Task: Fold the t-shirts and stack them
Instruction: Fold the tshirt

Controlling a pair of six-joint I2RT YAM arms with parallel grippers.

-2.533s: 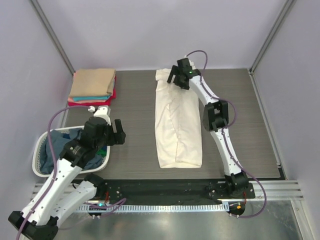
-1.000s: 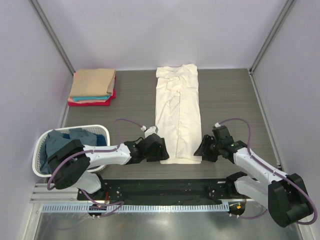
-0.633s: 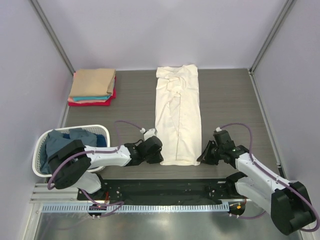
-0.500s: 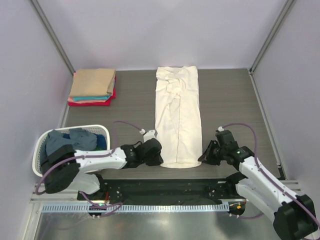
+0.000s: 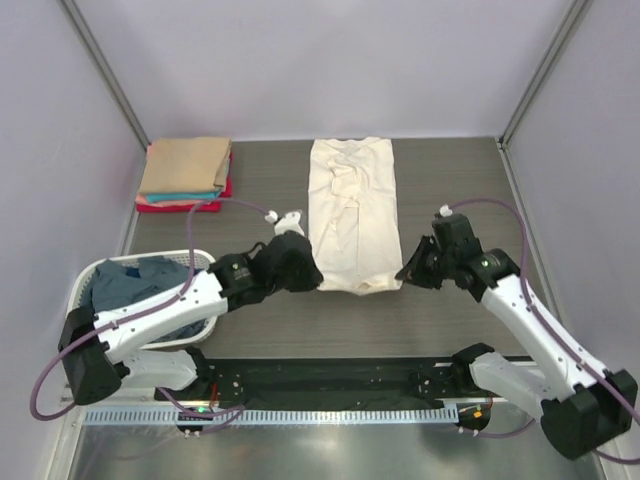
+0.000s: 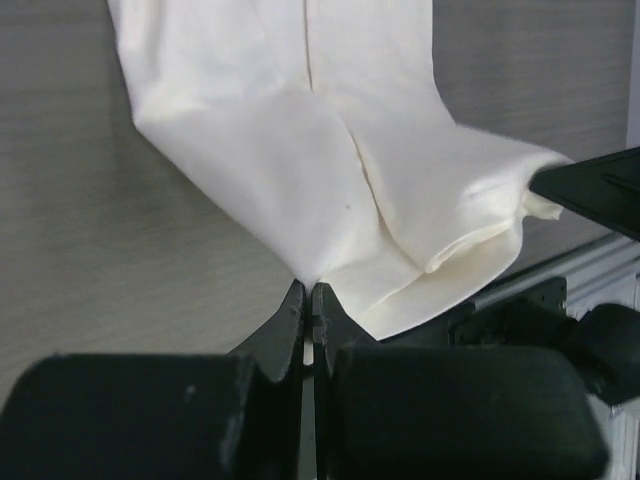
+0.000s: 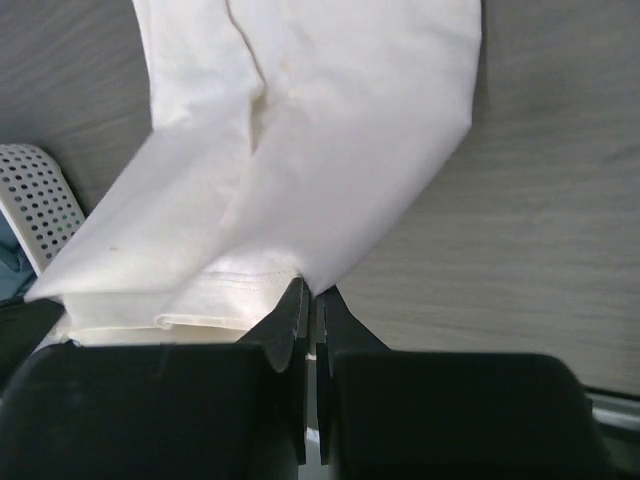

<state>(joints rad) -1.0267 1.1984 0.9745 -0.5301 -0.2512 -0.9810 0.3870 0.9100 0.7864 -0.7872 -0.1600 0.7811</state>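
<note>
A long cream-white t-shirt (image 5: 350, 210) lies folded lengthwise on the dark table. Its near hem is lifted off the table and carried toward the far end. My left gripper (image 5: 312, 278) is shut on the hem's left corner (image 6: 312, 275). My right gripper (image 5: 402, 275) is shut on the hem's right corner (image 7: 312, 282). In the left wrist view the cream t-shirt (image 6: 330, 170) sags between the two grips. In the right wrist view the same cream t-shirt (image 7: 300, 150) hangs in loose folds. A folded stack of t-shirts (image 5: 185, 172), tan on top of teal and red, sits at the far left.
A white slatted laundry basket (image 5: 85, 290) with dusty-blue and green cloth stands at the near left, its corner (image 7: 40, 200) showing in the right wrist view. A black rail (image 5: 340, 375) runs along the table's near edge. Lilac walls close in the sides and back.
Both grippers closed on the cream t-shirt's near hem corners, then lifted and carried the hem away from the near edge toward the far end. The shirt now looks shorter.
</note>
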